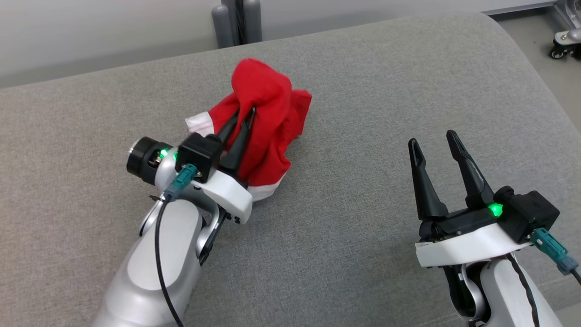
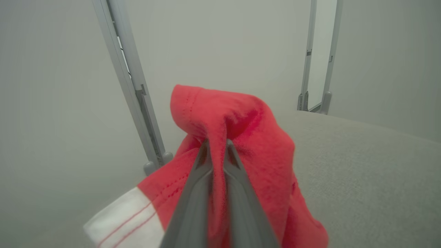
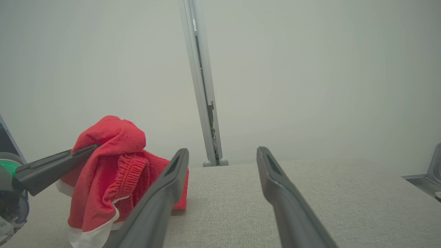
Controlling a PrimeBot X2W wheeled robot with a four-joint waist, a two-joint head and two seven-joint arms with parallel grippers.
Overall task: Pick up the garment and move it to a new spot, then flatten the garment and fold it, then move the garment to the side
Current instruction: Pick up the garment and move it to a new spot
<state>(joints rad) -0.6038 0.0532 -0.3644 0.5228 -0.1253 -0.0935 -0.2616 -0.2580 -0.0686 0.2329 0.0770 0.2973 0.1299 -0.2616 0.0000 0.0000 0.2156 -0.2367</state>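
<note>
The garment (image 1: 268,122) is red with white trim, bunched up at the middle of the grey cushioned surface (image 1: 363,218). My left gripper (image 1: 245,113) is shut on a fold of it near the top, and the cloth hangs down from the fingers with its lower edge resting on the surface. In the left wrist view the red garment (image 2: 241,137) drapes over the closed gripper (image 2: 217,144). My right gripper (image 1: 433,138) stands open to the right, apart from the cloth. The right wrist view has the garment (image 3: 113,172) at the left, beyond the open gripper (image 3: 222,153).
The grey surface curves down at its far edge and right corner. A pale wall and grey metal posts (image 1: 236,22) stand behind it. A wheeled base (image 1: 565,41) sits on the floor at the far right.
</note>
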